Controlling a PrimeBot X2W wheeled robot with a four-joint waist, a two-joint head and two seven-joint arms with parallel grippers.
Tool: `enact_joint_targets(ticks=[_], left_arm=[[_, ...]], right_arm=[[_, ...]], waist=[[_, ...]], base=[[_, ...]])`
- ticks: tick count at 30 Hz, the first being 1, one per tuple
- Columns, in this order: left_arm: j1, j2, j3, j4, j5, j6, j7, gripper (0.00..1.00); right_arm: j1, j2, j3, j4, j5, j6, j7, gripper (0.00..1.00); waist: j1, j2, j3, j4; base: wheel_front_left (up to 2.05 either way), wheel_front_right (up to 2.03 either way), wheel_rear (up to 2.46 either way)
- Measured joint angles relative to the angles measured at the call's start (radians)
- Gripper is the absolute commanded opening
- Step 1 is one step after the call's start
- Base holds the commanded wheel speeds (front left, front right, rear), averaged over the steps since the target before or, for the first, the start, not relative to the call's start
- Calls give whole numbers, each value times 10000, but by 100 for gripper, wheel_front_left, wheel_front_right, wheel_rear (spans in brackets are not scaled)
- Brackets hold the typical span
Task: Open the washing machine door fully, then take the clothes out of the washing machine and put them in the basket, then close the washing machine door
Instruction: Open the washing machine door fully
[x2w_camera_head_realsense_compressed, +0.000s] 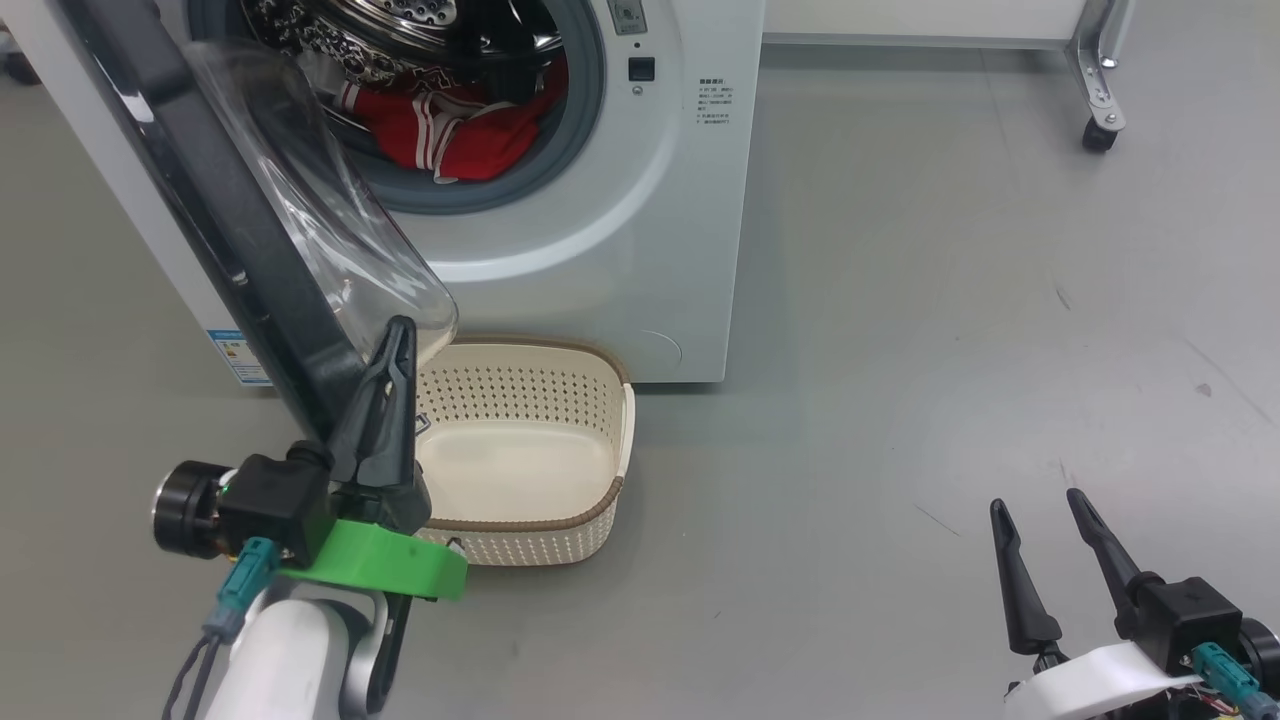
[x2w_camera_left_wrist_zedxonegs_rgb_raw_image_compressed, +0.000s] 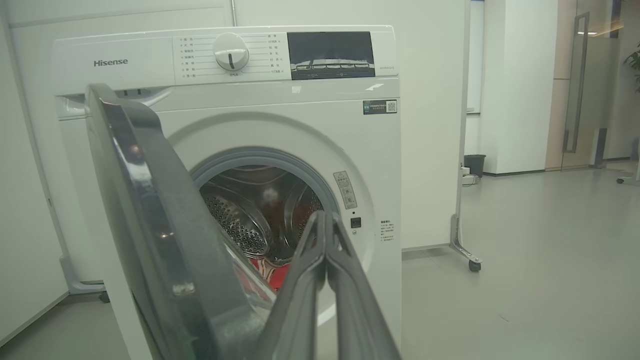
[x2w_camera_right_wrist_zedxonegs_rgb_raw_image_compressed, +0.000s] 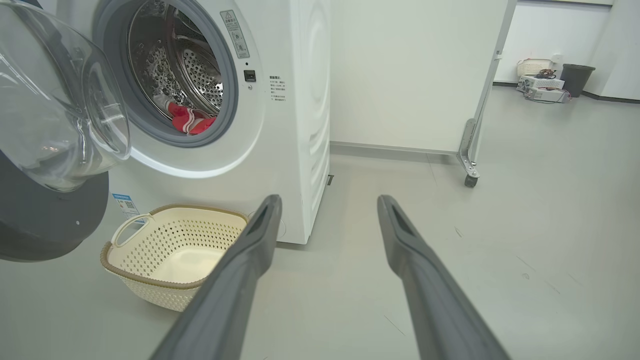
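Note:
The white washing machine (x2w_camera_head_realsense_compressed: 640, 250) stands at the top of the head view. Its door (x2w_camera_head_realsense_compressed: 215, 230), black-rimmed with a clear glass bowl, is swung out to the left, partly open. Red clothes (x2w_camera_head_realsense_compressed: 450, 125) with white stripes lie in the drum and show in the right wrist view as clothes (x2w_camera_right_wrist_zedxonegs_rgb_raw_image_compressed: 190, 120). The cream basket (x2w_camera_head_realsense_compressed: 560, 545) sits on the floor below the opening. My left gripper (x2w_camera_head_realsense_compressed: 400, 328) is shut and holds nothing, its tips right by the bowl's lower edge on the door's inner side; I cannot tell if they touch. My right gripper (x2w_camera_head_realsense_compressed: 1035, 500) hangs open at the lower right, well away from the machine.
A wheeled frame leg with a caster (x2w_camera_head_realsense_compressed: 1098, 130) stands right of the machine. A dark bin (x2w_camera_right_wrist_zedxonegs_rgb_raw_image_compressed: 577, 77) and a small basket sit far off by the wall. Bare grey floor spreads to the right of the machine and basket (x2w_camera_right_wrist_zedxonegs_rgb_raw_image_compressed: 165, 295).

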Motion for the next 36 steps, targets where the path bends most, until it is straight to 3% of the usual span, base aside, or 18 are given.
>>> enact_joint_targets(ticks=[17, 36], left_arm=[[223, 4, -384, 1806, -924, 77, 698, 0], [155, 2, 384, 3131, -1141, 527, 717, 0]], right_arm=[[-78, 313, -4, 236, -8, 274, 2, 100], [-86, 504, -322, 353, -58, 418, 0, 100]], waist=[[0, 0, 25, -551], [0, 0, 68, -1000]], base=[[0, 0, 0], [0, 0, 0]])
